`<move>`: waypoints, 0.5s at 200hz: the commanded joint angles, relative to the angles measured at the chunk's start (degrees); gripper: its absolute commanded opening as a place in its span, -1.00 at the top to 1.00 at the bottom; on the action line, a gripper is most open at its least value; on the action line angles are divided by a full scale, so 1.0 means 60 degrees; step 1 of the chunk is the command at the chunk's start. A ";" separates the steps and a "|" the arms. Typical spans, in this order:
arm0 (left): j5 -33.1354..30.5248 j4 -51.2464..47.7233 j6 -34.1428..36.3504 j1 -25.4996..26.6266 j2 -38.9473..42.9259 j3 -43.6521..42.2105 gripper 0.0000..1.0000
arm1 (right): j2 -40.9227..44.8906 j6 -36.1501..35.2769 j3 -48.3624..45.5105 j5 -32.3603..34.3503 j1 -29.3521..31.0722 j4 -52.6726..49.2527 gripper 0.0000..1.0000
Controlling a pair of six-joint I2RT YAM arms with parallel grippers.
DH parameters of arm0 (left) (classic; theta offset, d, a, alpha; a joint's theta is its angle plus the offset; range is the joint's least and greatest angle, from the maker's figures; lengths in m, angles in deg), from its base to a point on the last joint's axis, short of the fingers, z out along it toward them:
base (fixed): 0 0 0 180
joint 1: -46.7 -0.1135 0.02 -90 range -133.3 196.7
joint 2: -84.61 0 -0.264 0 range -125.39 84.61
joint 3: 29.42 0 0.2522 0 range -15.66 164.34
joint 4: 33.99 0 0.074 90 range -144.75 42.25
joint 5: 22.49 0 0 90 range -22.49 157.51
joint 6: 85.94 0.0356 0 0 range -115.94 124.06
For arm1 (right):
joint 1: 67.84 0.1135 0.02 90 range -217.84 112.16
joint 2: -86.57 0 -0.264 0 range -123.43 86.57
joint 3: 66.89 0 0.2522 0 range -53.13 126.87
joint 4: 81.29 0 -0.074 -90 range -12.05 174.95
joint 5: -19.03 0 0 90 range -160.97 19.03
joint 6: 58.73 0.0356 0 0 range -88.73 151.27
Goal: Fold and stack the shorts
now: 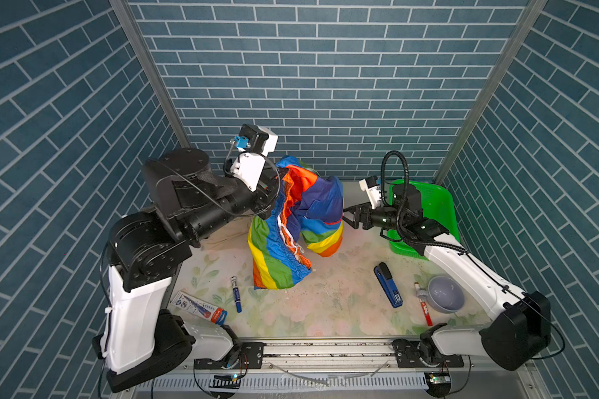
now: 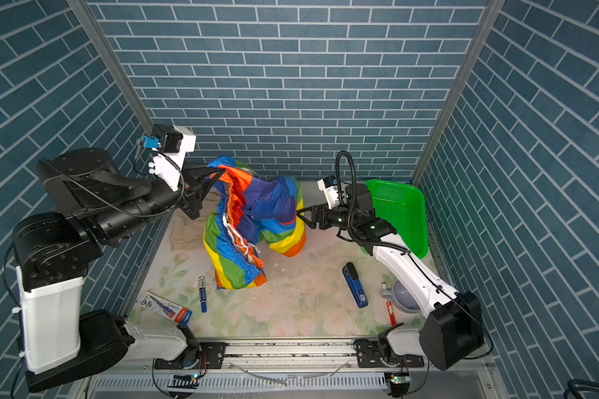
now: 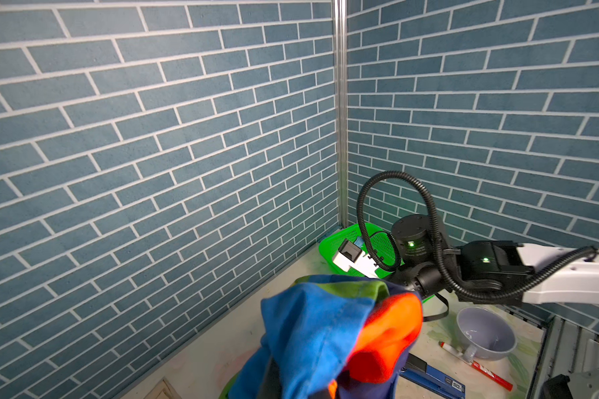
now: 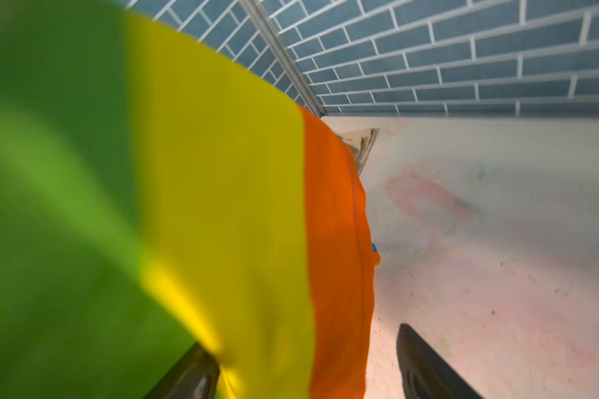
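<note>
The rainbow-striped shorts [image 1: 305,214] [image 2: 256,214] hang bunched above the table's middle, one leg hanging clear of the mat. My left gripper [image 1: 283,173] [image 2: 221,170] is shut on their top edge, held high above the table. In the left wrist view the cloth [image 3: 319,331] hides the jaws. My right gripper [image 1: 348,217] [image 2: 301,216] is open at the hem of the right-hand leg. In the right wrist view the orange and yellow stripes [image 4: 256,224] lie between its spread fingers [image 4: 426,366]. The beige shorts [image 1: 227,232] [image 2: 187,228] lie on the table, partly under the left arm.
A green mesh basket [image 1: 433,207] [image 2: 402,207] stands tilted at the back right behind the right arm. On the mat lie a blue stapler [image 1: 388,285], a grey mug [image 1: 445,293], a red marker [image 1: 423,307], a blue marker [image 1: 236,293] and a flat carton [image 1: 201,307].
</note>
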 commanded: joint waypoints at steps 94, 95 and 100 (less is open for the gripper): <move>-0.0026 0.0664 0.0630 0.0009 0.0379 -0.0144 1.00 | -0.0705 0.1988 -0.1924 -0.0265 -0.0047 0.1877 0.85; -0.0025 0.0664 0.0630 0.0009 0.0382 -0.0149 1.00 | -0.0702 0.1958 -0.1923 -0.0246 -0.0051 0.1841 0.83; -0.0011 0.0664 0.0650 0.0023 0.0413 -0.0147 1.00 | -0.0653 0.1796 -0.1931 -0.0216 -0.0051 0.1655 0.73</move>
